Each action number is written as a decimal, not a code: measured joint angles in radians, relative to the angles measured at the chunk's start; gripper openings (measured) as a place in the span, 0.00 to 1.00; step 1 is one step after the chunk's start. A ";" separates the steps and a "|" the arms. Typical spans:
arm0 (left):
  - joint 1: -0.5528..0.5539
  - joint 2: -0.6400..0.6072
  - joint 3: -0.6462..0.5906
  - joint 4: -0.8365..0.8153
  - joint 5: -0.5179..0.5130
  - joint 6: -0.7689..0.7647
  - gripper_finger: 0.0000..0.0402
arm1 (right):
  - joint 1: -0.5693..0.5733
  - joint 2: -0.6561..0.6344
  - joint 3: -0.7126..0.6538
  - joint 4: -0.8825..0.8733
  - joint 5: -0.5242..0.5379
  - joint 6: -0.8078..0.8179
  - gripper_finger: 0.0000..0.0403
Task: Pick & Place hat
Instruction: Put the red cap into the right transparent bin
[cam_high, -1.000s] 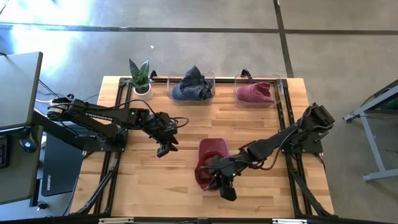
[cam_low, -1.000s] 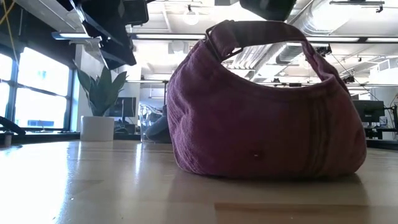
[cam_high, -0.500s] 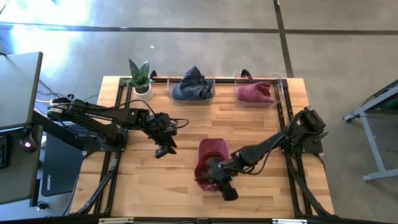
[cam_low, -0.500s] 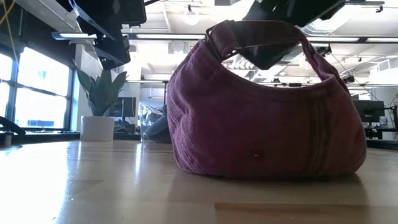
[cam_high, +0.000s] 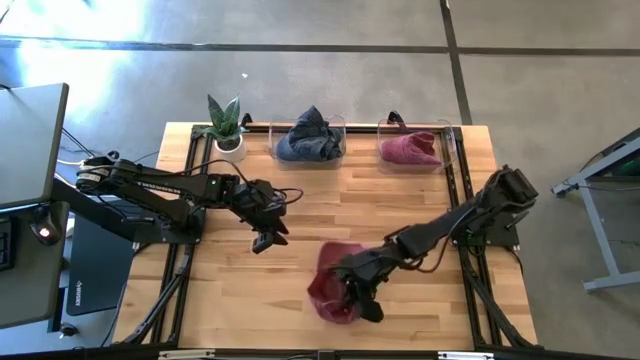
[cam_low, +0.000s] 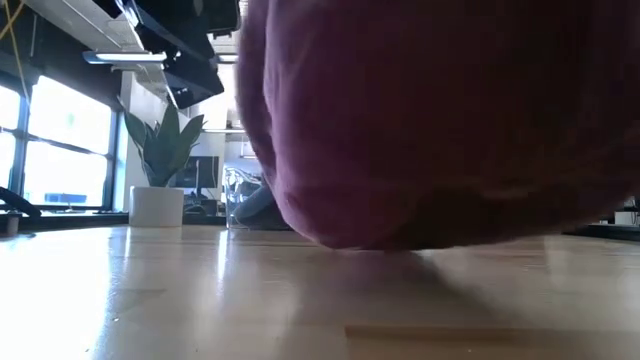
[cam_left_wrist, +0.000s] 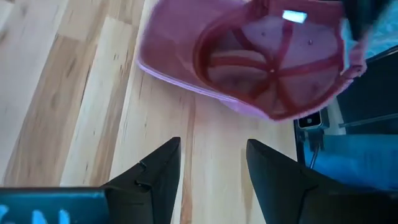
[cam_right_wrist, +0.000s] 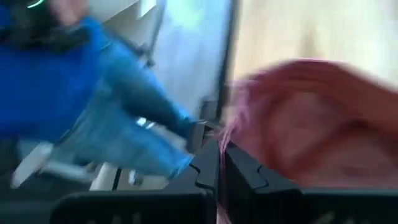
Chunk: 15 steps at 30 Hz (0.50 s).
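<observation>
Maroon hat is held at the table's front middle, clamped at its edge by the right pincer, fingers pressed together on the fabric. Left pincer is parked left of centre, fingers apart, nothing gripped.

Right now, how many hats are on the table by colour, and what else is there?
Maroon hat, held in the right claw: 1
Pink hat, in a clear bin: 1
Blue hat, in a clear bin: 1
Clear bins: 2
Potted plant: 1
Total: 6
</observation>
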 joint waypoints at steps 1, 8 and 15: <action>0.000 0.000 0.000 0.002 -0.001 0.005 0.44 | -0.008 -0.011 -0.024 -0.006 0.036 0.020 0.03; 0.000 0.000 0.000 0.023 -0.002 0.016 0.44 | -0.104 -0.014 -0.287 -0.005 0.260 0.370 0.01; 0.000 0.000 0.000 0.010 0.002 -0.015 0.44 | -0.162 -0.015 -0.431 0.040 0.363 0.572 0.05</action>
